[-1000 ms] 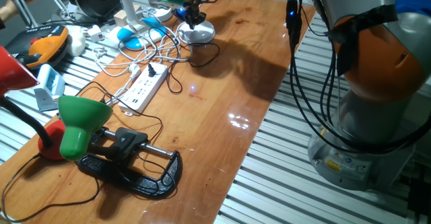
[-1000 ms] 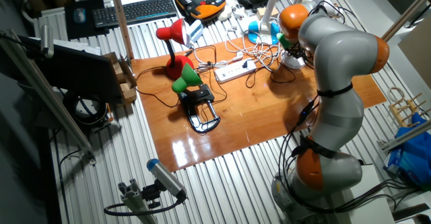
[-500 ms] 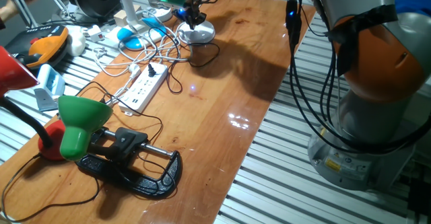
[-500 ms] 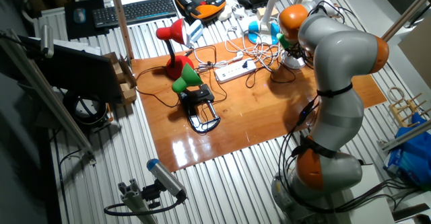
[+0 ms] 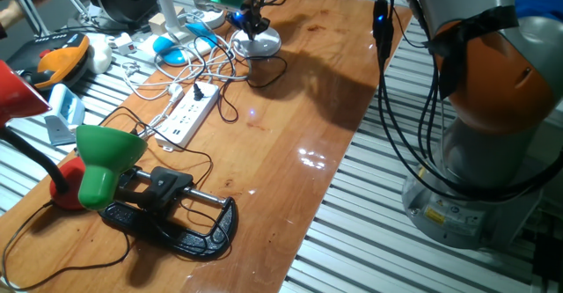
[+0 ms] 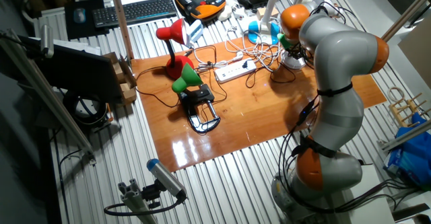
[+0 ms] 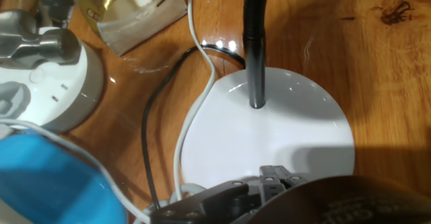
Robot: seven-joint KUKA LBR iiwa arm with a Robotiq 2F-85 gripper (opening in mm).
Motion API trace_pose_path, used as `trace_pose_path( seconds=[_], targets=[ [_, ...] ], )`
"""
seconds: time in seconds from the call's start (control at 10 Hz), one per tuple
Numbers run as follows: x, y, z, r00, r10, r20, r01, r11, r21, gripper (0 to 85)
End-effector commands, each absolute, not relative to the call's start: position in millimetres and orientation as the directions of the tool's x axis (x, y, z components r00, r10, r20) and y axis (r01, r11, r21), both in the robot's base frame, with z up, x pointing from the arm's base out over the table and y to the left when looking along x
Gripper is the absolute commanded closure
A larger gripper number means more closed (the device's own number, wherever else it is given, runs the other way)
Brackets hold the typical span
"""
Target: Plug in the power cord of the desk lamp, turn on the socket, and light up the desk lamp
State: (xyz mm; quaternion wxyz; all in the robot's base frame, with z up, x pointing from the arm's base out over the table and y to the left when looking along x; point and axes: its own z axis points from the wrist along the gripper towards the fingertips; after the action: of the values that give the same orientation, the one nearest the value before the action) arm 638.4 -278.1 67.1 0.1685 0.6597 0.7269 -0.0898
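Note:
The desk lamp's flat round white base (image 5: 255,42) stands at the far end of the table; the hand view shows it (image 7: 269,136) with its thin dark stem (image 7: 254,42) rising from it. My gripper (image 5: 253,20) hangs directly over the near edge of the base, and its fingers (image 7: 229,194) look shut and empty, low over the base. The black power cord (image 5: 264,73) runs in loops from the base to a black plug (image 5: 201,91) sitting in the end of the white socket strip (image 5: 187,117). The strip also shows in the other fixed view (image 6: 234,70).
A green-shaded clamp lamp (image 5: 106,157) on a black clamp (image 5: 176,214) and a red-shaded lamp (image 5: 18,91) stand at the near left. White cables (image 5: 176,73), blue objects (image 5: 171,47) and a round white device (image 7: 47,83) crowd the base's left side.

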Motion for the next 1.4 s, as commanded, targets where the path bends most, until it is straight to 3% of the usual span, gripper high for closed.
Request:
trace_pose_path(
  seconds=[0.0,1.3],
  targets=[
    [638.5,-278.2,66.8,-0.073,0.929,-0.362,0.989,0.113,0.092,85.0],
    [638.8,-279.4,59.0,-0.074,0.938,-0.338,0.99,0.11,0.087,85.0]
  ],
)
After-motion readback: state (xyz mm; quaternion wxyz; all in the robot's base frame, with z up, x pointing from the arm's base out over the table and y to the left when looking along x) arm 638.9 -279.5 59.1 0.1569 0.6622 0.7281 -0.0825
